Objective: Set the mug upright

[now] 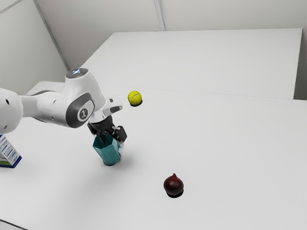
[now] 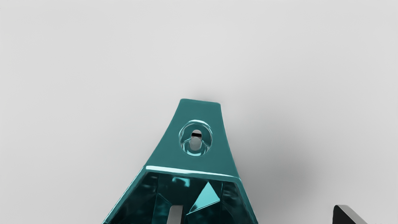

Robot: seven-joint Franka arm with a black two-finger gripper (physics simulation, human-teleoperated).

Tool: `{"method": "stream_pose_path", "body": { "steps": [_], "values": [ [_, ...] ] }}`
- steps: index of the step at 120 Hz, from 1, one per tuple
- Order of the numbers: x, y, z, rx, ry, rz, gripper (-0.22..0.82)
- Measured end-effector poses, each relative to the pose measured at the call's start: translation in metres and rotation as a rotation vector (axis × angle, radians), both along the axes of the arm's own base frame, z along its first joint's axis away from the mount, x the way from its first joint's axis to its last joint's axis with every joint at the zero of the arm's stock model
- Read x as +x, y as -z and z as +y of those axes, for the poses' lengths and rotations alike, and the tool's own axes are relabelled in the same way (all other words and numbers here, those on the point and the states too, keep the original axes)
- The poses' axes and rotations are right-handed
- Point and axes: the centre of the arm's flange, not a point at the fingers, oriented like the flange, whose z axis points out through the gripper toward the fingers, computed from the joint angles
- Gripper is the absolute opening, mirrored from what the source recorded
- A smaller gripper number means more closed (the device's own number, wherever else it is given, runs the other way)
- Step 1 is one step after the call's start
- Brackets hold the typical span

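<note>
The teal mug (image 1: 108, 150) stands nearly upright on the table in the exterior view, leaning slightly, with its mouth upward. Right over its rim is the gripper (image 1: 111, 135), partly overlapping the mouth. In the wrist view the faceted mug (image 2: 168, 152) shows its dark interior and a small round feature on its outer wall. The gripper (image 2: 256, 214) is open there: one finger reaches inside the mug's mouth and the other stands well outside the wall, with a gap between that finger and the mug.
On the white table (image 1: 230, 139), a yellow tennis ball (image 1: 135, 97) lies beyond the gripper. A dark red onion (image 1: 173, 184) rests toward the exterior view's right and nearer the camera. A carton (image 1: 8, 153) stands at the exterior view's left edge.
</note>
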Motion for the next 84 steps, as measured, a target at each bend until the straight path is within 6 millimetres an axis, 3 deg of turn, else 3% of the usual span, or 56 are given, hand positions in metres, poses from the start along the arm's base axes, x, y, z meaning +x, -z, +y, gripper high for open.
{"method": "stream_pose_path", "body": {
  "steps": [53,84],
  "values": [
    [-0.003,-0.038,-0.009,0.0,0.014,-0.062,0.57],
    [0.022,-0.094,-0.011,-0.004,0.012,-0.056,0.58]
  ]
}}
